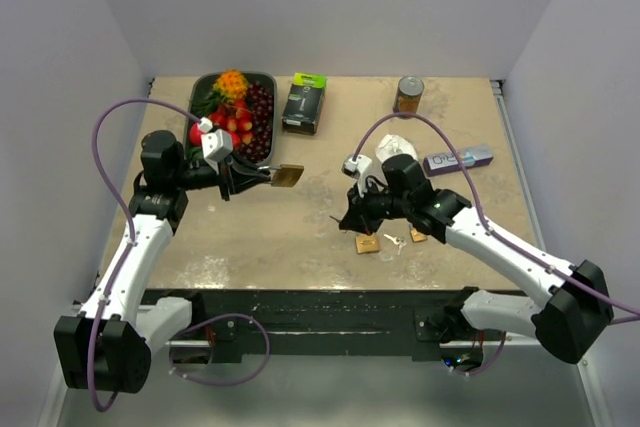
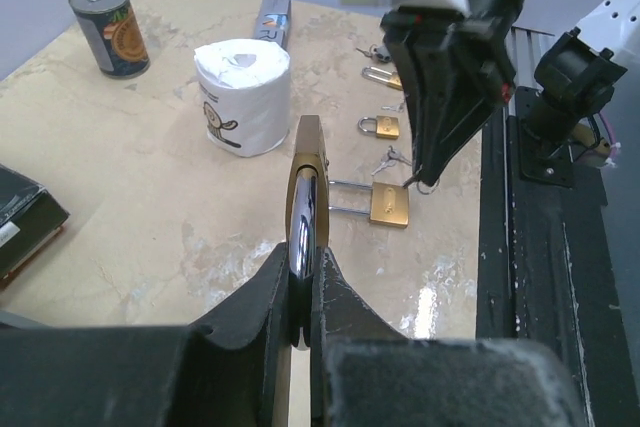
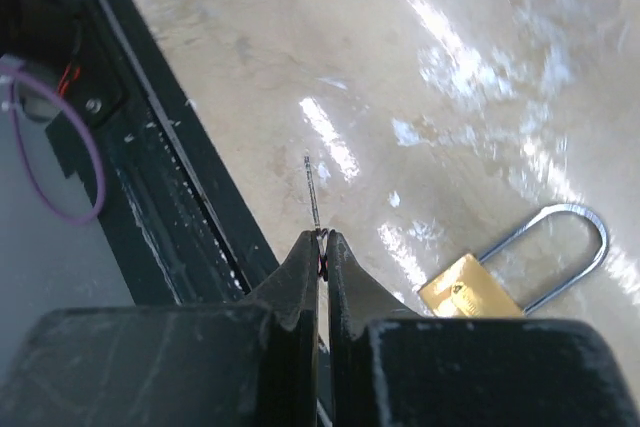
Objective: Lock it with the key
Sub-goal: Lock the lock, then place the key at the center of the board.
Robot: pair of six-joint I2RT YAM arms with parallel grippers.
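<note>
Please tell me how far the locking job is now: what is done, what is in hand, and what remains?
Done: the left hand holds a brass padlock up off the table, and the right hand pinches a key, blade pointing out. In hand: probably lining the key up with the padlock; they are apart in the top view. Left: putting the key into the padlock and turning it.

Can, paper roll (cartoon-printed), black box, fruit.
</note>
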